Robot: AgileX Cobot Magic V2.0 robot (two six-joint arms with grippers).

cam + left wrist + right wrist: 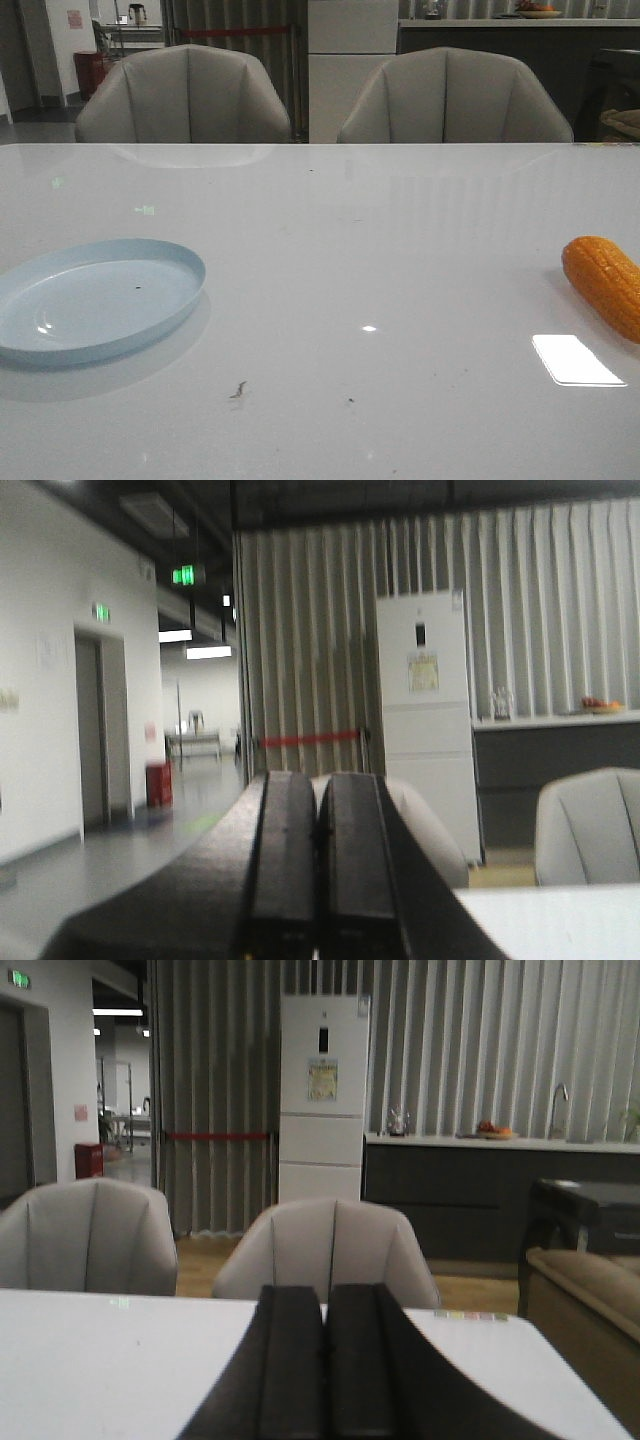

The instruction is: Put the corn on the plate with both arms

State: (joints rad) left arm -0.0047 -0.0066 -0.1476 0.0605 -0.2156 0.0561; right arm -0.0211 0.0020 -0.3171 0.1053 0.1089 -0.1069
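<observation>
1. On my front feed the glossy white table [330,250] fills nearly the whole view, with ceiling lights mirrored on it and a few small dark specks near the front edge.
2. Two grey padded chairs sit behind the far edge, one to the left [183,95] and one to the right [455,97]; a tall white cabinet [352,65] stands between them further back.
3. The round, shallow, pale blue plate [60,345] lies flat at the left side of the table, partly cut by the frame edge. I see a tiny dark speck inside it and nothing else on it.
4. The orange, glossy corn cob with rows of kernels [605,283] lies on the table at the far right edge, its outer end running out of frame, well apart from the plate.
5. From the left wrist camera, the black left gripper [318,880] has its two fingers pressed together with nothing between them, raised and pointing out at the room.
6. From the right wrist camera, the black right gripper [323,1365] is likewise closed up on nothing, fingers side by side, above the table edge facing the chairs.
</observation>
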